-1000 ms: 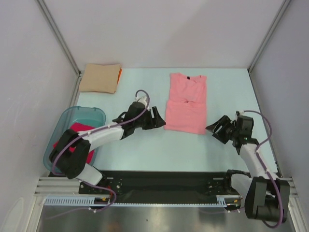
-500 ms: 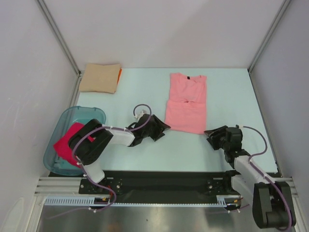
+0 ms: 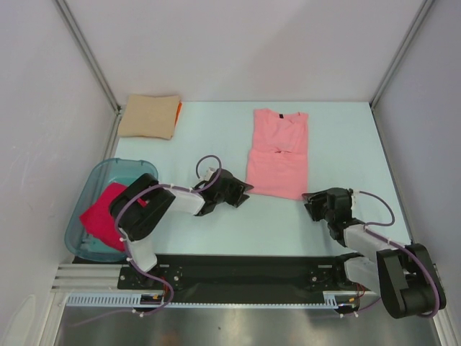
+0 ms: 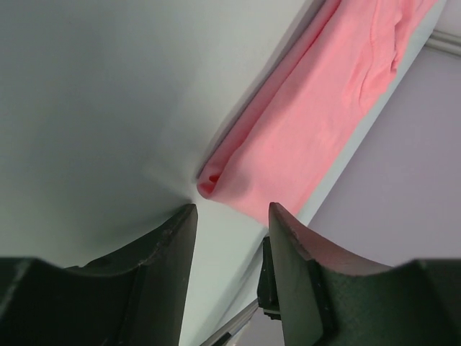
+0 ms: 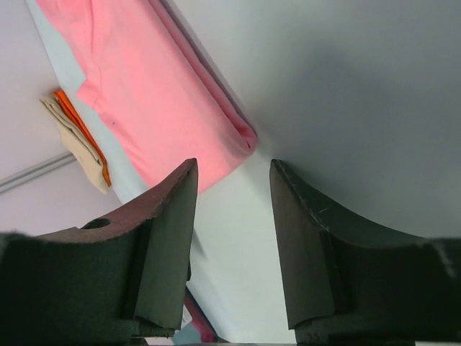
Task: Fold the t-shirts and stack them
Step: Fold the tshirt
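Right now both my arms are crouched low over the pale blue-white table (image 3: 216,225), reaching for the salmon-pink short-sleeved t-shirt (image 3: 277,155), which lies flat mid-table, collar away from me, partly folded.

My left arm is bent sharply, its elbow back beside the translucent teal plastic tub (image 3: 122,164) and its forearm stretched rightward. My left gripper (image 3: 241,189) sits just short of the shirt's near left corner, fingers parted and holding nothing.

My right arm lies nearly flat from its base, pointing up and to the left. My right gripper (image 3: 311,198) is close to the near right corner, jaws likewise apart and empty.

A crimson-pink shirt (image 3: 108,216) is bunched in the tub. A folded tan shirt (image 3: 149,115) rests at the far left corner, with an orange shirt (image 3: 178,109) peeking out beneath it.
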`<state>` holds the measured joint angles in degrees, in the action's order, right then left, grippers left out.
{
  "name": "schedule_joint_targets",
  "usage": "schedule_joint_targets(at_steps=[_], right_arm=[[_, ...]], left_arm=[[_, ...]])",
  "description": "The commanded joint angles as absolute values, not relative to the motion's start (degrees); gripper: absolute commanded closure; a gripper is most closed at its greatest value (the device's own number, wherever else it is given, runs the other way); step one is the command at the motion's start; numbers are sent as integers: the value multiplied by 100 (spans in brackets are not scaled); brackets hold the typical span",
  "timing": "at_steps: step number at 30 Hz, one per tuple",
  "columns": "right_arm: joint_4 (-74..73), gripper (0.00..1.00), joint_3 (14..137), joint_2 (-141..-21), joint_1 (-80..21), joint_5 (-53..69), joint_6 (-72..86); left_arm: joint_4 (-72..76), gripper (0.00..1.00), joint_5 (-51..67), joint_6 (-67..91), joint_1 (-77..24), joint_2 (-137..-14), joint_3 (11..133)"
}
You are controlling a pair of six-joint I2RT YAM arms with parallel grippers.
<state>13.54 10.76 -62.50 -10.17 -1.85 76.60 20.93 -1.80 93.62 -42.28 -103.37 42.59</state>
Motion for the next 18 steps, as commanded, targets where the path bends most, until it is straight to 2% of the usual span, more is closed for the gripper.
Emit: schedule_joint_targets(at_steps=[1,7,14,18], right_arm=[[1327,50,1028,-6494,-1037,-747,7770],[1529,55,1134,-6978,-1046,-624,7875],[1547,59,1116,-7014,-1090,-720,7945],[1485,63,1204,-7092,-1099,-756,7919]], left_arm=[[1635,49,-370,9562,-4149,-10617,4245],[1600,51,-404,9571,-4096,-10722,4280],[1538,54,-448,9510,-4052,-10767,4298],[1643,65,-378,9448,-4008,-10854,4324]])
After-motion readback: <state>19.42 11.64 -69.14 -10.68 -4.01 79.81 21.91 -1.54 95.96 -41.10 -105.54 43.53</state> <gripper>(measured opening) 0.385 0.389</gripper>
